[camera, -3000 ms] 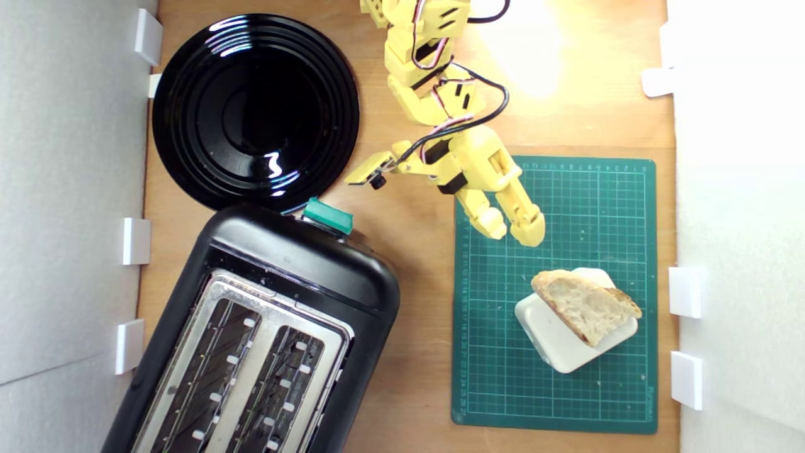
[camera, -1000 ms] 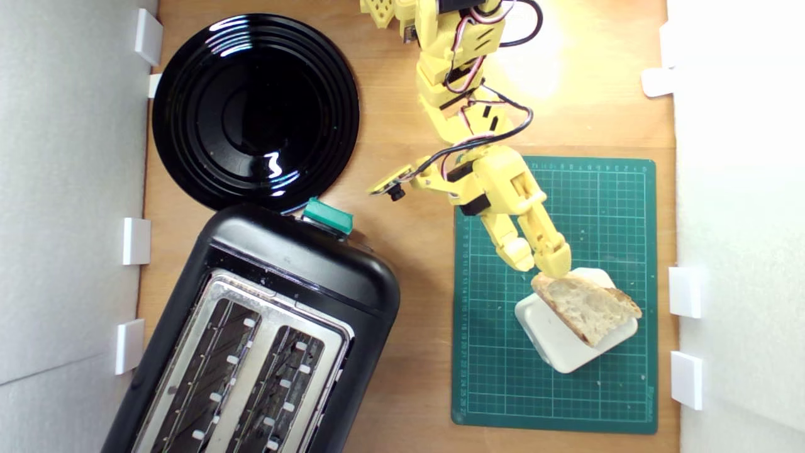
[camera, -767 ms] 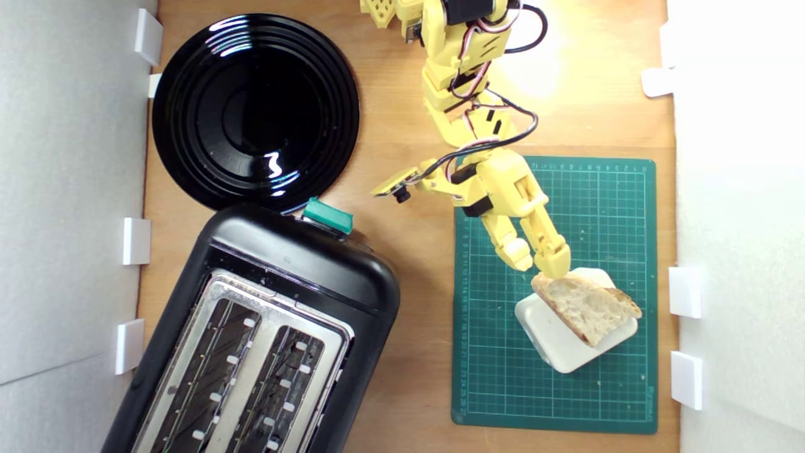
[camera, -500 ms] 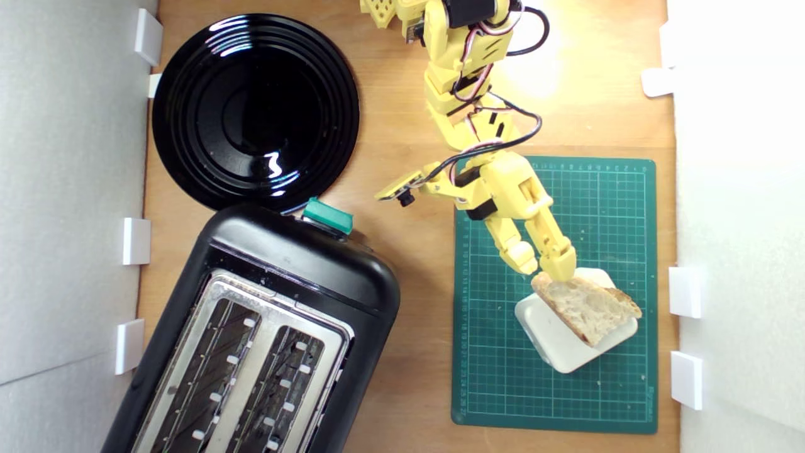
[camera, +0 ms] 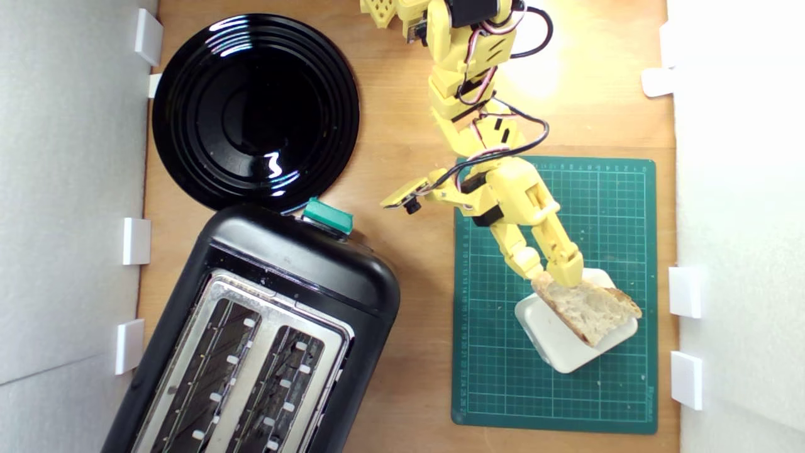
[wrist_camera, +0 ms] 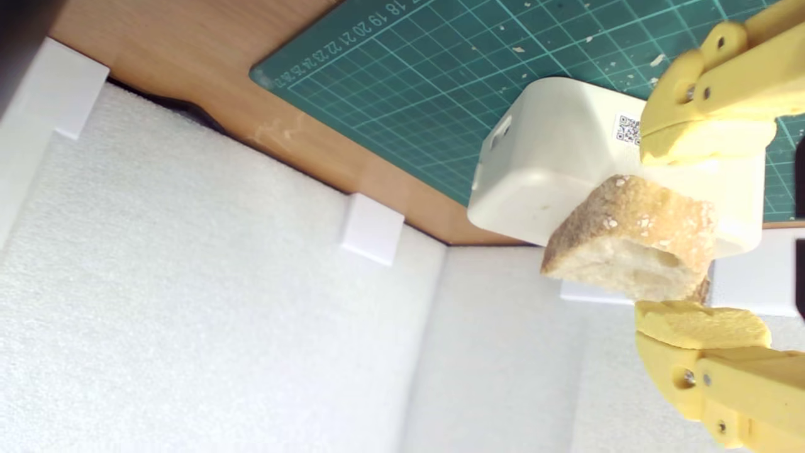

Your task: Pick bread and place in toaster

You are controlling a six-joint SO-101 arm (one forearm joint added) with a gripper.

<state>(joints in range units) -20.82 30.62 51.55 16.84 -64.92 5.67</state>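
- gripper (camera: 548, 275) has moved across to the bread's (camera: 588, 308) tip; it hung well short three seconds back
- jaws spread either side of slice, not clamped yet
- bread rests on white block (camera: 556, 343), on green mat (camera: 503, 377), exterior view's right
- toaster (camera: 264, 340) on the left; closing seems next

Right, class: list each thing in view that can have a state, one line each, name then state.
hand: open, one finger on each side of the bread's end
bread: lying on the white block, not lifted
white block: on the green mat
toaster: both slots empty
teal lever: position unclear
black plate: empty
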